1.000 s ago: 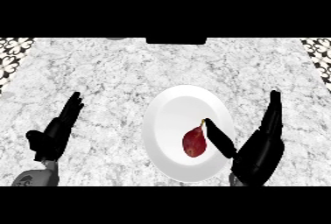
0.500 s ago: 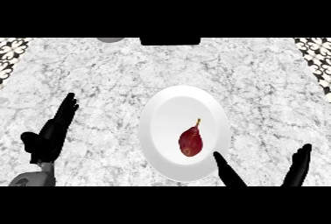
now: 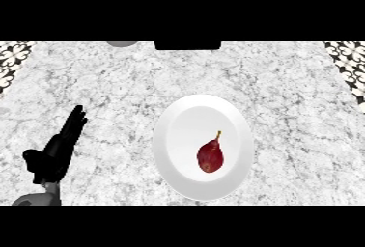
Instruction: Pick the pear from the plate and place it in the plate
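A dark red pear (image 3: 210,156) with a thin stem lies on the white plate (image 3: 187,120), in the plate's lower right part, stem pointing up. My left hand (image 3: 57,152) rests open at the lower left of the head view, fingers straight and pointing up, well apart from the plate. No part of my right hand shows. Nothing touches the pear.
The counter (image 3: 285,87) is grey-white marble. A dark rectangular object (image 3: 187,45) sits at the far edge, top centre, with a grey rounded thing (image 3: 122,43) to its left. Patterned tile strips (image 3: 13,58) run along both sides of the counter.
My right hand, beside the pear a second ago, pulled back down and left the view. The pear stays on the plate. The left hand has hardly moved.
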